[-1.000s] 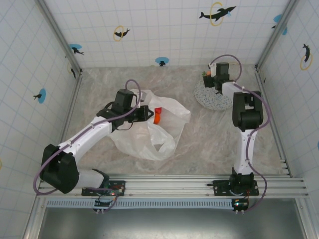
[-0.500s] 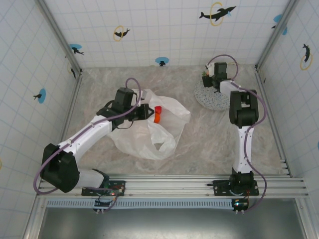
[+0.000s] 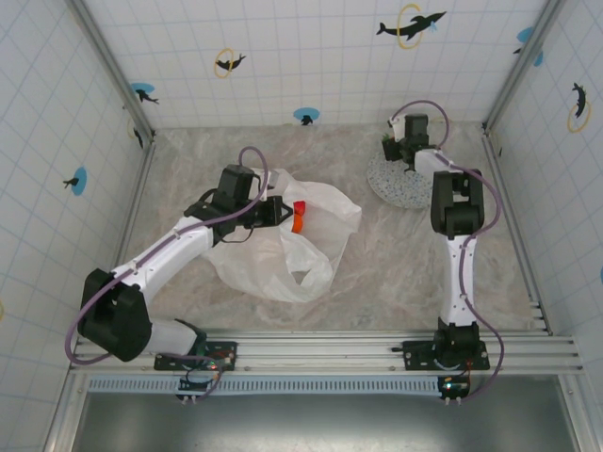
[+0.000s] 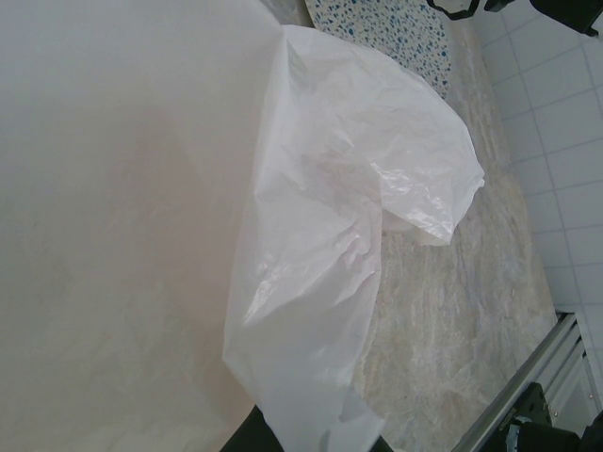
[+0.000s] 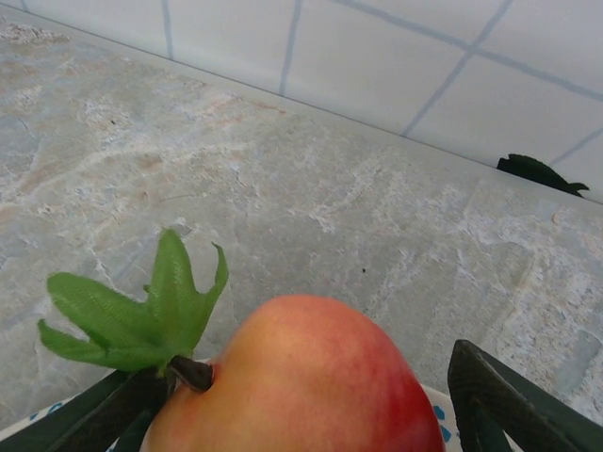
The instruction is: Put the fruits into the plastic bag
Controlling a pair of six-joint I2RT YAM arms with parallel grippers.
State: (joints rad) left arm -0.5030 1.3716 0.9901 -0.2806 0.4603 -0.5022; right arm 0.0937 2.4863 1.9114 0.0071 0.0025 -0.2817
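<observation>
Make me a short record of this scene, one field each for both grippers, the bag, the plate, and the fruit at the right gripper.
left gripper: shut on the bag's edge
bag: white, crumpled, left of centre on the table
right gripper: open, fingers either side of the fruit
fruit: red-orange, green leaves at its stem
plate: speckled, far right of the table

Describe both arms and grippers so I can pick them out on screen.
Both arms match: the left arm and right arm have white tubular links between bulky black joint housings. A purple-grey cable loops along each. The left gripper and right gripper are black; the right's fingers look dark and angular.
</observation>
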